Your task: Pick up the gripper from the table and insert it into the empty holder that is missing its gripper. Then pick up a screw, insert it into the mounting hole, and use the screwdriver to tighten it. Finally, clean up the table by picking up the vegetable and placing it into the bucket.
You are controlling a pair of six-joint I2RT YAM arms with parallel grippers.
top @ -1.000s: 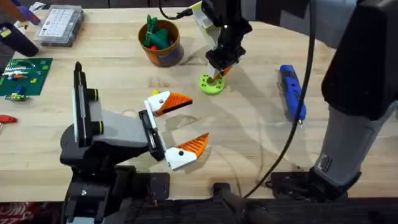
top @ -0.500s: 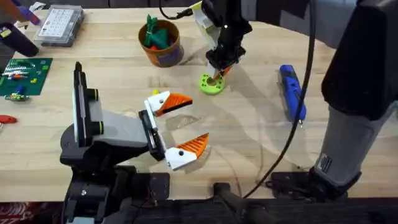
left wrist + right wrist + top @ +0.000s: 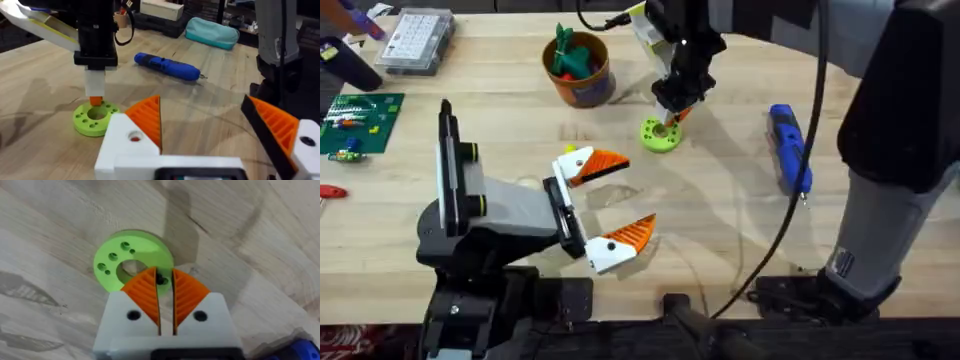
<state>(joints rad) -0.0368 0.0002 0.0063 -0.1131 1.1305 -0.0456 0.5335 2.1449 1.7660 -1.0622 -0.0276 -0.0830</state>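
Right fingers [image 3: 145, 292] slightly apart, still closing over green disc [image 3: 131, 256]; left fingers [image 3: 615, 160] wide apart, empty.

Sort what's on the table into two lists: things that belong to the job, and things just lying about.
Job:
- lime-green disc, right gripper over it
- screwdriver
- bucket, green vegetable in it

Lying about:
- clear parts box
- green circuit board
- teal pouch
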